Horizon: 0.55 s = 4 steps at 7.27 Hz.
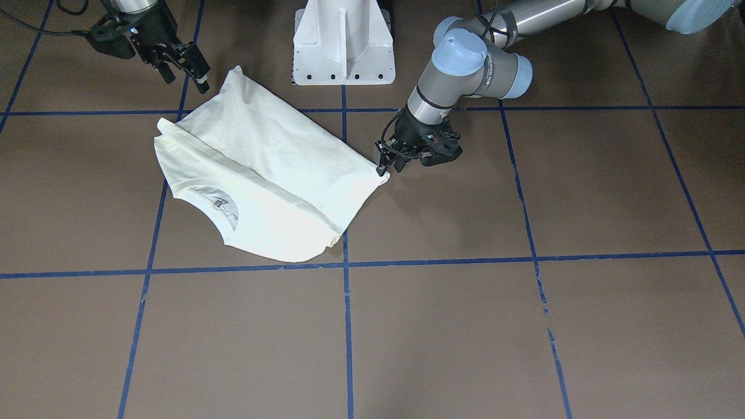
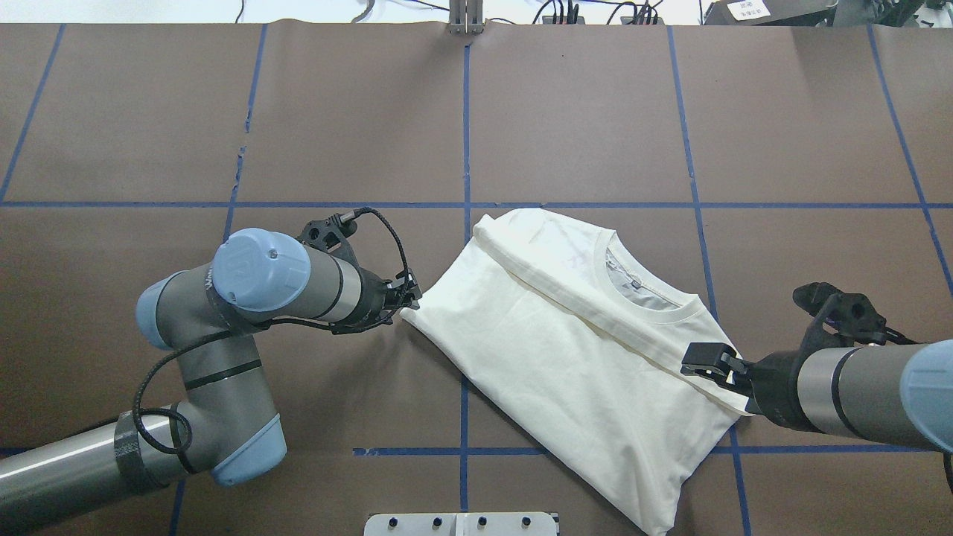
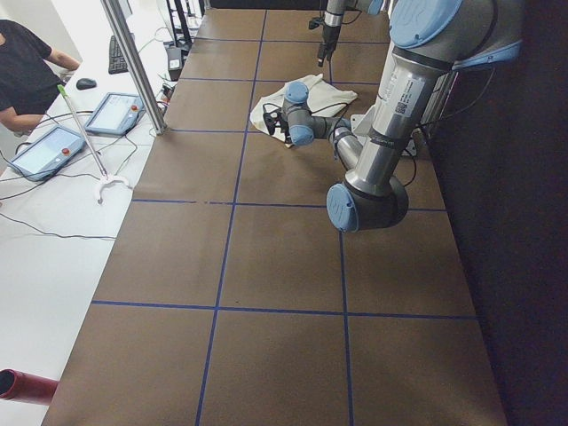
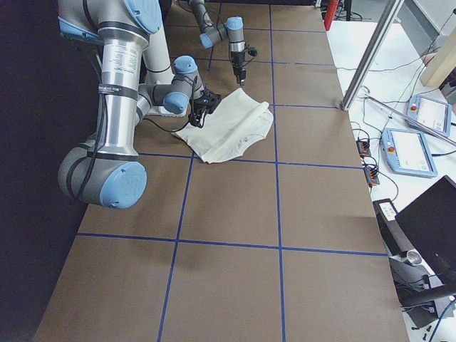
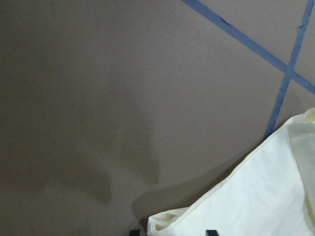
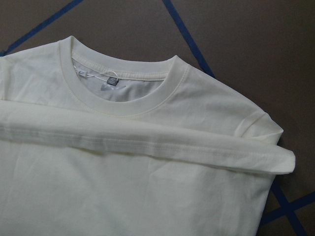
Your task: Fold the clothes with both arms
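Across the flat brown table [image 2: 595,112], marked into squares by blue tape lines, two grey metal jointed arms with light blue joint caps reach inward from either side of a white pedestal base [image 1: 343,43]. The left arm [image 2: 260,275] is bent back on itself low over the surface. The right arm [image 2: 856,387] is sharply bent at the elbow.

Between them, mostly to the robot's right of the table's middle tape line, lies the cream cloth T-shirt [image 2: 566,372]. It is folded into a slanted oblong with a plain cream face up, and the folded bottom hem [image 6: 147,142] runs across it just below the neck opening.

The black two-finger left gripper [image 1: 389,166] sits down at the T-shirt's left corner. Its wrist camera shows two dark fingertips [image 5: 210,232] spread well apart with the rumpled corner of cloth lying between them, so the jaws are parted and not clamped on the cloth.

The black two-finger right gripper [image 2: 698,362] hangs over the shoulder edge on the opposite side, its fingers also apart and holding nothing. Its tips do not touch the cloth. Its wrist camera looks down on the ribbed round collar [image 6: 128,105] and the small grey label [image 6: 112,81] inside it.
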Available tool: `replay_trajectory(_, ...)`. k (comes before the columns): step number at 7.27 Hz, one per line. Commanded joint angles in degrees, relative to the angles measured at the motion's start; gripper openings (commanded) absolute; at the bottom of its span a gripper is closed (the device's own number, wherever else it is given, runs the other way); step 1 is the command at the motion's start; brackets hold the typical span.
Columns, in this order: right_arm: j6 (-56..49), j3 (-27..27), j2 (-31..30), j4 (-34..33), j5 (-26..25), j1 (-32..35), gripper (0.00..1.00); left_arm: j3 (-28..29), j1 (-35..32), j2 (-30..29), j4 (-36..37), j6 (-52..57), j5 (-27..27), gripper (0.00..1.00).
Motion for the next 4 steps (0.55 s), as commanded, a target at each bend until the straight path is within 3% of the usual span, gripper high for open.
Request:
replay_trajectory(1, -0.01, -0.27, -0.09, 0.0, -0.09, 0.28, 1.0, 2.01, 0.42, -0.8, 0.04, -0.05, 0.15, 0.53)
replay_trajectory(2, 0.08, -0.27, -0.35, -0.09, -0.18, 0.28, 1.0, 2.46, 0.42, -1.76, 0.12, -0.05, 0.23, 0.51)
replay_trajectory(3, -0.01, -0.36, -0.44, -0.09, -0.88, 0.28, 1.0, 2.73, 0.42, -1.68, 0.12, -0.05, 0.23, 0.38)
replay_trajectory(4, 0.08, -0.53, -0.53, 0.0, -0.88, 0.19, 1.0, 2.99, 0.42, -1.85, 0.12, -0.05, 0.23, 0.12)
